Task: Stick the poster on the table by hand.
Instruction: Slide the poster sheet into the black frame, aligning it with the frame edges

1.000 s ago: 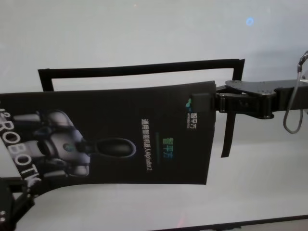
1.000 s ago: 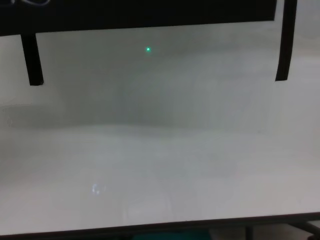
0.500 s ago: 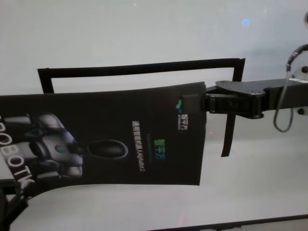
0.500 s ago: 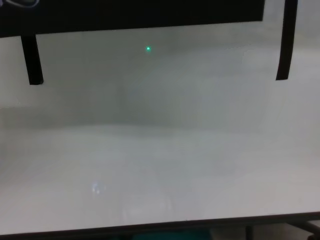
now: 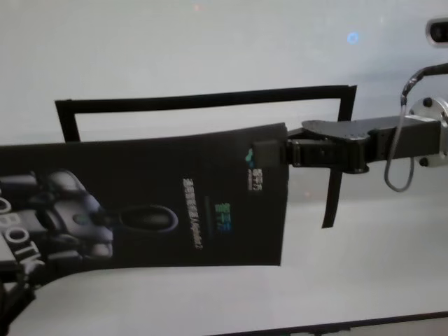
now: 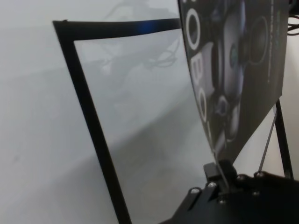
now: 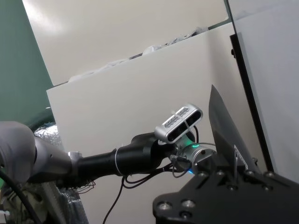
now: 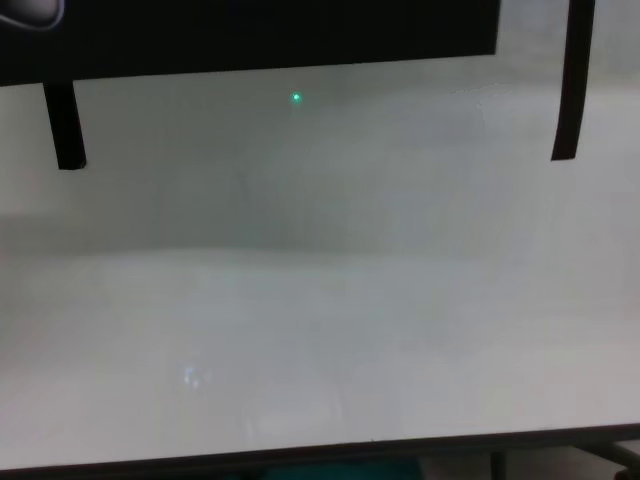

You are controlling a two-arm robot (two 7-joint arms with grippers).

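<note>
**Poster drifts left, short of the tape frame**

The poster (image 5: 154, 203) slides leftward since a second ago, right hand (image 5: 274, 152) clamped on its top corner, left hand (image 6: 219, 175) pinching the opposite edge. It hangs above the surface (image 5: 210, 56), overlapping the tape outline (image 5: 203, 100); alignment remains, I judge.

Black tape outline (image 5: 203, 100) — three strips — green dot (image 8: 296, 98).
</note>
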